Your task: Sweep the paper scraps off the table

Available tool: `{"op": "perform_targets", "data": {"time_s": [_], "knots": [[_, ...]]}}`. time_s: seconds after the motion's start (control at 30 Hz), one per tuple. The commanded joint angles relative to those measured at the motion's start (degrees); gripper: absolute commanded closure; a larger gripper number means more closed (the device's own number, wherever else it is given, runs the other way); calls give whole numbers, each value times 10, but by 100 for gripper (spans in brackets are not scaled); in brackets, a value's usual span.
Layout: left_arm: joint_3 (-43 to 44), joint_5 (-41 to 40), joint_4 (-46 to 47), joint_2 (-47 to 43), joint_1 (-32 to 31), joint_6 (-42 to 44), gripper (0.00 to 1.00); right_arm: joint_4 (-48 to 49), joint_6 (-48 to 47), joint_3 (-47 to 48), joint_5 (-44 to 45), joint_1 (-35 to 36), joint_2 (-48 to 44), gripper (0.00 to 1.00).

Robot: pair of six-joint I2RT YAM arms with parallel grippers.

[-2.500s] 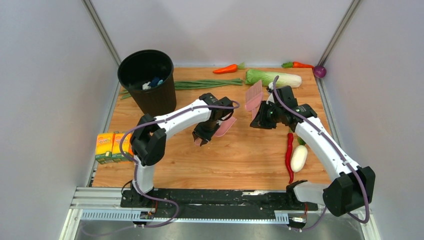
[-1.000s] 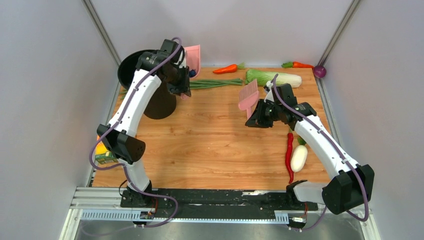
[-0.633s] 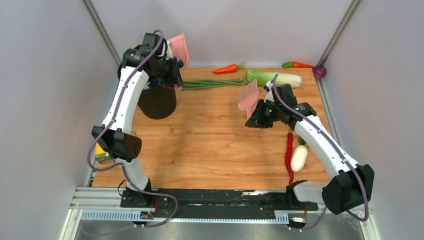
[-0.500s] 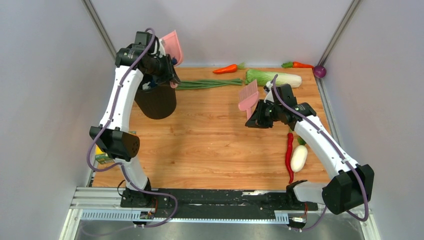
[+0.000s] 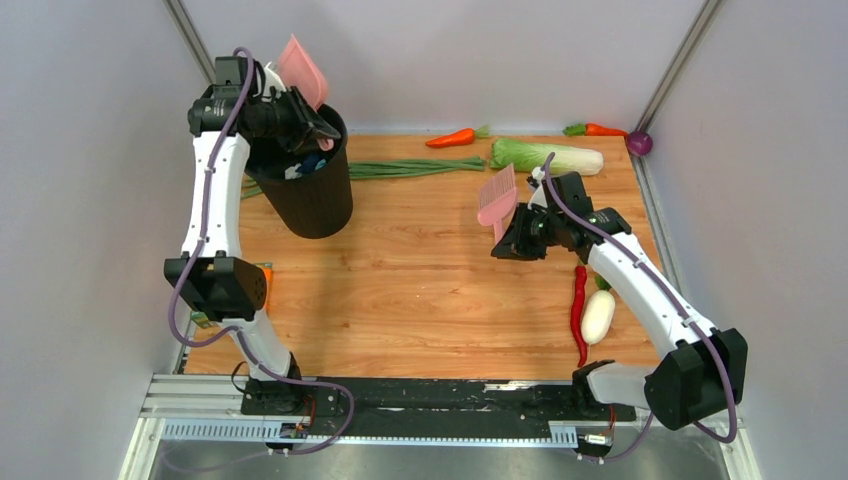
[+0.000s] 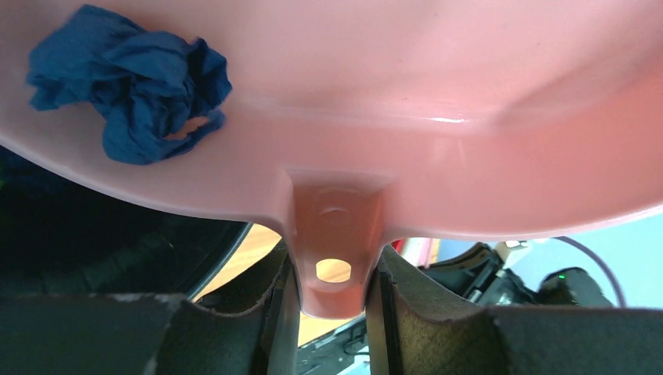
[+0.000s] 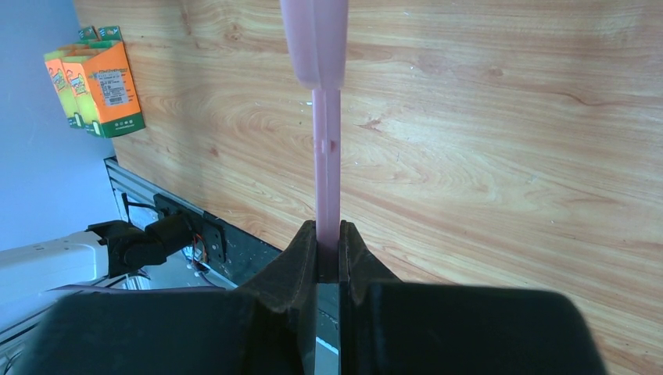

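Now in pink plastic dustpan (image 6: 469, 117): crumpled navy paper wad (image 6: 129, 82), probably featherlight, soft.
Left fingers (image 6: 234, 328): clamping dustpan handle at black bin (image 5: 318, 200) rim.
Right fingers (image 7: 293, 262): gripping pink brush (image 7: 327, 156).

No legible text. The orange-and-yellow cartons (image 7: 94, 82) at the desk (image 7: 485, 156) edge bear a white printed label and lettering, both too small to read.

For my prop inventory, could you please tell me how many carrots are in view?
2: one carrot at the far edge, near the green onions; the other carrot in the far right corner, beside the purple ball.
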Motion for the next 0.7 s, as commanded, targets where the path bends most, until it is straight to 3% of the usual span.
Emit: {"op": "perform_targets", "data": {"time_s": [0.0, 0.1, 0.27, 0.4, 0.5, 0.57, 0.6, 0.67], "knots": [[-27, 96, 111, -38, 22, -66, 100, 28, -7, -4, -1, -2, -19, 100], [-61, 134, 201, -55, 36, -126, 100, 28, -7, -3, 1, -3, -18, 100], [-104, 178, 277, -56, 50, -191, 100, 28, -7, -2, 3, -3, -19, 100], [-166, 210, 402, -83, 60, -301, 100, 28, -7, -3, 4, -4, -22, 100], [-258, 229, 593, -101, 65, -406, 100, 28, -7, -3, 4, -3, -22, 100], [-335, 230, 820, -115, 65, -530, 100, 28, -7, -3, 3, -5, -24, 100], [-373, 206, 1006, -119, 66, -659, 100, 27, -7, -3, 3, -4, -25, 100], [-460, 142, 1243, -108, 69, -820, 100, 28, -7, -3, 2, -4, -27, 100]]}}
